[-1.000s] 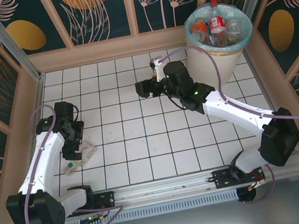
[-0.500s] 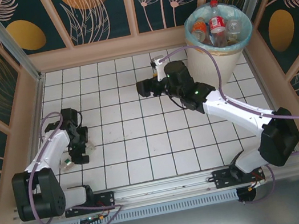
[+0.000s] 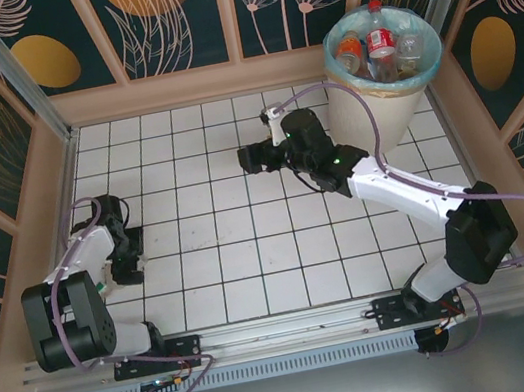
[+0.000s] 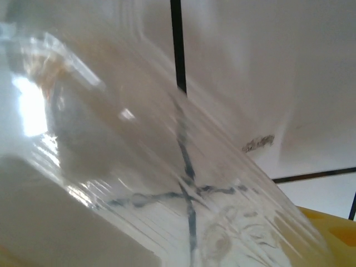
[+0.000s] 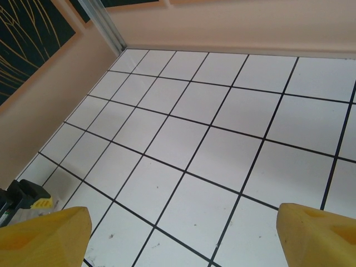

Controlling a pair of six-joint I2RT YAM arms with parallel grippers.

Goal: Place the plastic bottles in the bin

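Observation:
A clear plastic bottle (image 4: 167, 167) lies on the white tiles at the far left and looms large in the left wrist view. My left gripper (image 3: 125, 269) is down over it near the left wall, starting to close around it, with one yellow fingertip (image 4: 334, 233) against its side. From above the bottle is mostly hidden under that gripper. My right gripper (image 3: 250, 157) hovers open over bare tiles at mid-back, its fingertips (image 5: 44, 236) wide apart with nothing between them. The bin (image 3: 370, 116) stands at the back right, with several bottles (image 3: 378, 38) heaped inside its teal liner.
Peach walls (image 3: 47, 183) close in the tiled floor (image 3: 223, 264) on three sides, and the left one is close to my left gripper. A metal rail (image 3: 286, 329) runs along the near edge. A purple cable (image 3: 372, 126) arcs from the right arm past the bin.
My left arm has pulled back toward the left wall and come down over the bottle, and its jaws have narrowed around it. The right arm has barely shifted.

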